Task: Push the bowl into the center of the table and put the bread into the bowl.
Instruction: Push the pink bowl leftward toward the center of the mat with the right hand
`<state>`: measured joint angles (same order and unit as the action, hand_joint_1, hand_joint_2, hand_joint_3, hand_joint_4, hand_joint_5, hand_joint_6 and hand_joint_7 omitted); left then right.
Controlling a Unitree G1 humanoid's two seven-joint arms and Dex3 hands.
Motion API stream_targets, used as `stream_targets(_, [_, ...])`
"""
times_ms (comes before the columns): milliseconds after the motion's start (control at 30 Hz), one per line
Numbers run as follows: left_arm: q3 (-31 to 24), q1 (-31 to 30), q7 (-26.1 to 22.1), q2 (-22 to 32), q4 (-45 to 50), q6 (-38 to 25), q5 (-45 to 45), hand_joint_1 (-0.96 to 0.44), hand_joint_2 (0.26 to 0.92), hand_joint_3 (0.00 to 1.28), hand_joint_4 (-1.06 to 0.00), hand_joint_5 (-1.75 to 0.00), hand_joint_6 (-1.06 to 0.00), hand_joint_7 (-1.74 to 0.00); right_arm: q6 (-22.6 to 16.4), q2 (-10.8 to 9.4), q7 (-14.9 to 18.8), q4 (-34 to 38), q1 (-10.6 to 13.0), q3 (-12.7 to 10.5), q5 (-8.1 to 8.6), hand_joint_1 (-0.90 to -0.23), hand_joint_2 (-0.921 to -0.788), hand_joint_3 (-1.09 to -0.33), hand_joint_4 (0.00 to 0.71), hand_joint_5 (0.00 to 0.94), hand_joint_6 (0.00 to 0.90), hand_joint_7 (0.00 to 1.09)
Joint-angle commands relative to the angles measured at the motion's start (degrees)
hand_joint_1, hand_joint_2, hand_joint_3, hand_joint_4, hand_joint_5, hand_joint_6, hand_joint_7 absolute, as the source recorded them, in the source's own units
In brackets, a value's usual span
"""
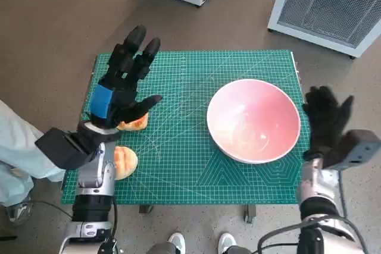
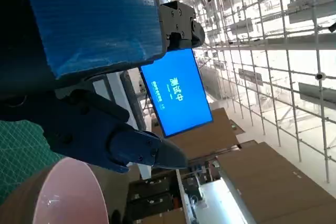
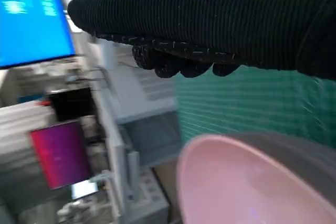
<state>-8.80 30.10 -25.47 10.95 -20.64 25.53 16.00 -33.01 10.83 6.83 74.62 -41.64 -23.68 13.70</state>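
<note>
Your pink bowl (image 1: 253, 120) sits right of the green mat's (image 1: 178, 165) middle; it looks rigid, light and likely to slide, so push low on its outer wall. The bread (image 1: 124, 162), two soft-looking pieces at the left edge, wants a gentle grasp across its sides. Your left hand (image 1: 125, 84) hovers spread above one piece, and your right hand (image 1: 326, 120) stands fingers apart, empty, just beside the bowl's rim.
</note>
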Motion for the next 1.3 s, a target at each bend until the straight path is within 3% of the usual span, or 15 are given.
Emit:
stream_targets(33, [-0.37,-1.09,-0.20,0.63,2.02,-0.60,0.53,-0.62,0.921,0.14,-0.21,-0.01,-0.06,-0.25,2.97,-1.94,-1.02,1.06,-0.31,0.16,-0.68,-0.553,-0.921,-0.889,0.264,0.005,0.251,0.27])
stream_targets(567, [-1.65,-4.11,-0.22,1.99,6.17,-2.45,1.03,-0.60,0.921,0.12,-0.21,0.00,-0.07,-0.23,5.46,-5.82,3.09,1.21,-3.40,-1.99,0.72,-0.565,-0.921,-0.880,0.250,0.001,0.268,0.23])
stream_targets(767, [-1.57,-4.29,-0.11,2.05,6.54,-2.72,1.10,-0.60,0.921,0.12,-0.21,0.00,-0.07,-0.22,5.49,-5.84,3.28,1.23,-3.42,-2.34,0.55,-0.564,-0.921,-0.878,0.250,0.001,0.271,0.23])
stream_targets(900, [-2.82,-6.22,0.01,3.18,7.51,-1.21,0.95,-0.59,0.921,0.12,-0.21,0.00,-0.07,-0.21,6.58,-8.62,3.43,1.29,-5.99,-2.92,1.25,-0.573,-0.921,-0.863,0.265,0.007,0.289,0.23])
stream_targets(1300, [-3.95,-8.80,1.36,3.85,9.90,-0.96,-0.01,-0.60,0.921,0.12,-0.21,0.00,-0.08,-0.18,7.96,-11.11,2.57,1.55,-8.17,-2.50,0.40,-0.585,-0.921,-0.854,0.281,0.010,0.307,0.23])
